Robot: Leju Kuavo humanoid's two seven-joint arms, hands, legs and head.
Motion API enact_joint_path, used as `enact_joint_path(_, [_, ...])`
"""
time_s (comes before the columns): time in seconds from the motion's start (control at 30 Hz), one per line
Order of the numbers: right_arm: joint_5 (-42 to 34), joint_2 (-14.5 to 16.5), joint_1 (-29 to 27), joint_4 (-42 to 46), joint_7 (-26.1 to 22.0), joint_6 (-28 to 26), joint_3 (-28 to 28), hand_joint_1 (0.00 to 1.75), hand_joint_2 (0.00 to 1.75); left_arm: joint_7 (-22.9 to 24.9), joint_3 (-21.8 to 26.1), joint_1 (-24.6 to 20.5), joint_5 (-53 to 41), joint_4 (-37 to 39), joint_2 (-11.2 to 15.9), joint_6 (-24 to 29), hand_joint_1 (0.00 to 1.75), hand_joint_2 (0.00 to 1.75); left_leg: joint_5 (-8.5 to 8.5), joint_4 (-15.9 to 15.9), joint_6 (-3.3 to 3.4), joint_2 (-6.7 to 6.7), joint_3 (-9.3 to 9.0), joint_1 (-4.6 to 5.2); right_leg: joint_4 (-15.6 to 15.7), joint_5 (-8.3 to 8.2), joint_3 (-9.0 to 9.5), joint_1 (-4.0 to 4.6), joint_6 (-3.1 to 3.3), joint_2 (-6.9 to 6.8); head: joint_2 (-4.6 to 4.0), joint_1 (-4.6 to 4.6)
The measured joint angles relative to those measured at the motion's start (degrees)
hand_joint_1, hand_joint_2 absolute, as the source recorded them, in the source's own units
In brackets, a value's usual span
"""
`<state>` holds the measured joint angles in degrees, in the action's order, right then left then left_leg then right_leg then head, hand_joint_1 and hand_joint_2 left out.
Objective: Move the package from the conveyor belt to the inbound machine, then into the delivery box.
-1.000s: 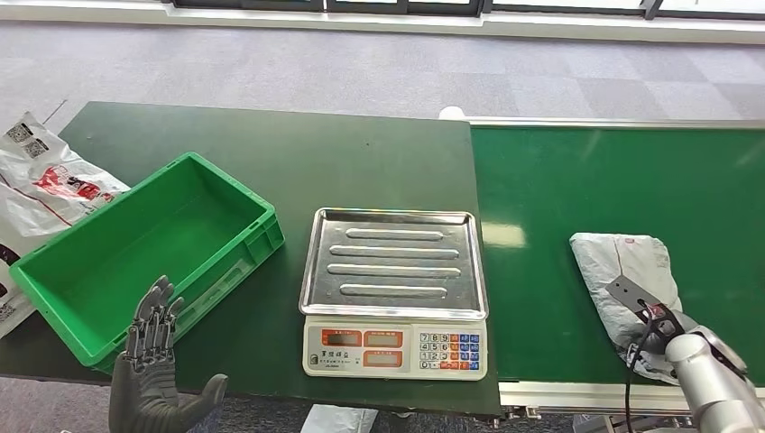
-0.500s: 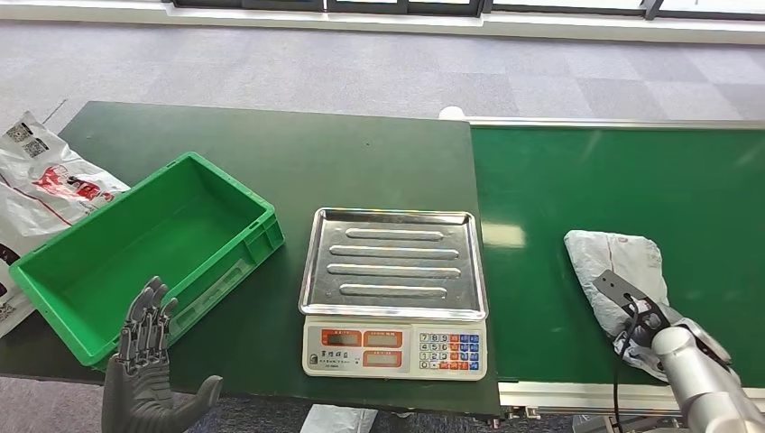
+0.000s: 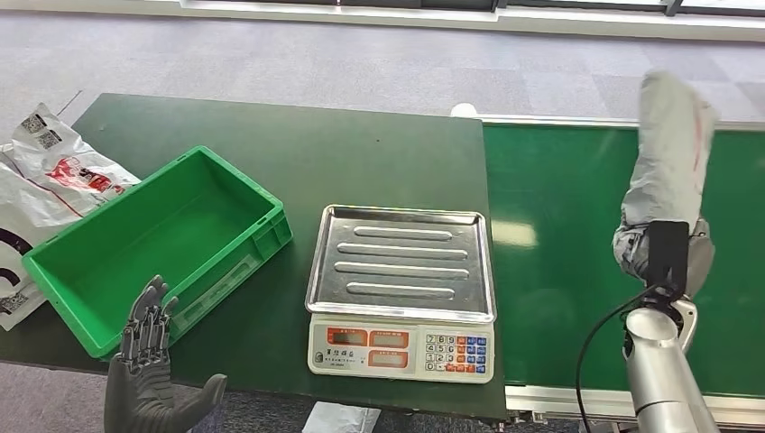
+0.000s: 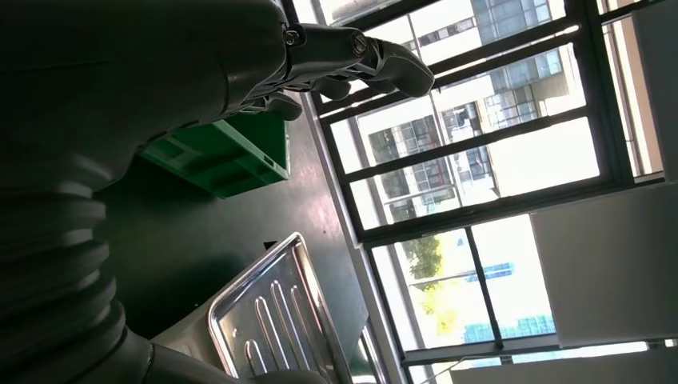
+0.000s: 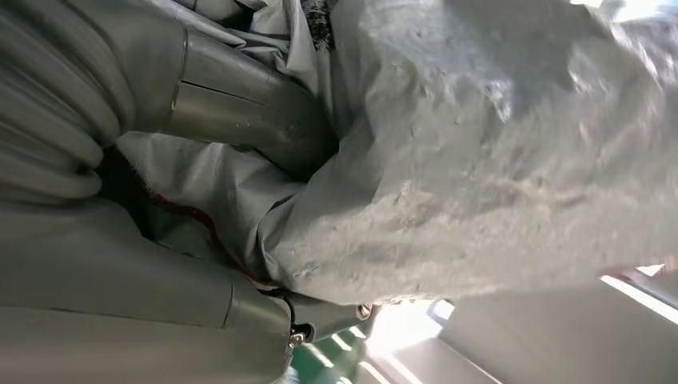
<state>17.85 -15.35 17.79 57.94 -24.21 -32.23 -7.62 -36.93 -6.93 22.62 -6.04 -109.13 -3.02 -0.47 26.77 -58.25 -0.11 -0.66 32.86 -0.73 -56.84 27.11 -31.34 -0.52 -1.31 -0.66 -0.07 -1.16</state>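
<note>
The grey plastic package (image 3: pixel 669 153) is lifted off the green conveyor belt (image 3: pixel 559 253) and stands upright in the air at the right. My right hand (image 3: pixel 663 257) grips its lower end; the fingers (image 5: pixel 240 104) wrap into the crumpled package (image 5: pixel 496 160). The inbound machine, a scale with a steel tray (image 3: pixel 401 262), sits mid-table, left of the belt. The green delivery box (image 3: pixel 153 239) lies further left, with nothing in it. My left hand (image 3: pixel 149 361) hovers open at the table's near edge, just in front of the box (image 4: pixel 232 156), holding nothing.
White printed bags (image 3: pixel 45 180) lie at the table's left end beside the box. The scale's keypad and displays (image 3: pixel 401 347) face me. The dark green table (image 3: pixel 361 153) is bare behind the scale. A steel rail (image 3: pixel 577 397) borders the belt's near side.
My right hand has raised the package from lying flat on the belt to standing high above it. The view has shifted slightly. My left hand has stayed where it was.
</note>
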Motion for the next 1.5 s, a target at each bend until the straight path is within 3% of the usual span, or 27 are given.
enact_joint_path(0.1, [-2.2,1.7,-3.89,12.95,0.08,-3.96,0.39,1.75,1.75,-0.7,0.0,-0.12,-0.15,0.79,-0.34,0.98,0.0,1.75,0.04,0.07,-0.06,-0.04,0.08,0.0,-0.01,0.09,-0.1,-0.01,0.11,-0.05,0.0,0.0])
enact_joint_path(0.2, [-3.09,2.32,-5.98,20.14,-0.03,-5.1,0.77,1.75,1.75,-0.92,0.0,-0.24,-0.15,1.36,-0.46,1.21,0.0,1.75,0.09,0.09,-0.14,0.06,0.11,0.0,-0.02,0.11,-0.19,-0.01,0.15,0.04,0.0,0.0])
enact_joint_path(0.53, [-6.39,2.58,-8.75,28.3,-2.11,-5.69,3.38,1.75,1.75,-1.64,-0.13,-1.14,0.64,3.12,-0.49,1.7,0.0,1.75,0.08,0.08,-0.16,0.14,0.11,0.01,-0.03,0.09,-0.2,-0.03,0.14,0.13,0.0,0.01])
enact_joint_path(0.6, [-5.91,2.4,-8.78,29.07,-1.61,-1.25,4.9,1.75,1.75,-2.08,-0.4,-1.47,1.03,3.66,-0.26,2.14,0.0,1.75,0.08,0.08,-0.17,0.16,0.13,0.02,-0.08,0.09,-0.22,-0.03,0.14,0.17,0.0,0.01])
enact_joint_path(0.73, [8.5,-0.3,-6.84,31.09,5.76,20.99,14.16,1.75,1.75,-2.93,-1.33,-3.61,1.49,5.75,0.89,1.43,0.0,1.75,0.07,0.08,-0.26,0.39,0.1,0.02,-0.16,0.07,-0.35,0.0,0.18,0.46,0.0,0.01])
enact_joint_path(0.8, [14.09,-1.31,-5.73,31.81,8.38,28.17,20.03,1.75,1.75,-3.08,-1.84,-4.8,1.54,6.84,1.37,1.04,0.0,1.75,0.0,0.08,-0.33,0.32,0.1,-0.01,-0.17,0.06,-0.39,0.03,0.22,0.38,0.0,-0.01])
enact_joint_path(0.93, [15.86,-2.32,-4.78,32.54,9.61,29.03,26.01,1.75,1.75,-3.17,-2.27,-5.52,1.56,8.15,1.93,1.0,0.0,1.75,-0.07,0.08,-0.34,0.1,0.2,-0.03,-0.24,0.07,-0.4,0.03,0.24,0.12,0.0,0.0])
enact_joint_path(1.13, [16.13,-3.27,-4.28,32.82,9.55,29.18,28.71,1.75,1.75,-3.18,-2.45,-5.86,1.56,9.0,2.37,1.0,0.0,1.75,-0.04,0.08,-0.37,0.18,0.23,0.0,-0.24,0.06,-0.46,-0.02,0.24,0.22,0.0,0.0])
enact_joint_path(1.23, [18.4,-3.43,-3.4,32.81,10.09,32.31,30.49,1.75,1.75,-3.2,-2.89,-5.85,1.35,9.24,2.54,1.06,0.0,1.75,-0.04,0.09,-0.37,0.24,0.27,0.0,-0.25,0.06,-0.48,-0.01,0.24,0.23,0.0,0.0])
enact_joint_path(1.43, [27.78,0.1,1.03,30.09,15.18,36.34,36.86,1.75,1.75,-2.97,-4.04,-5.38,0.68,9.17,2.53,1.3,0.0,1.75,-0.08,0.09,-0.44,0.29,0.28,-0.01,-0.36,0.06,-0.59,0.01,0.26,0.33,0.0,0.0])
enact_joint_path(1.5, [28.91,2.02,2.56,28.71,15.74,37.19,38.67,0.87,1.75,-2.51,-4.44,-5.39,0.34,8.97,2.42,1.31,0.0,1.75,-0.1,0.09,-0.47,0.28,0.3,-0.01,-0.41,0.05,-0.61,0.01,0.27,0.33,0.0,0.0])
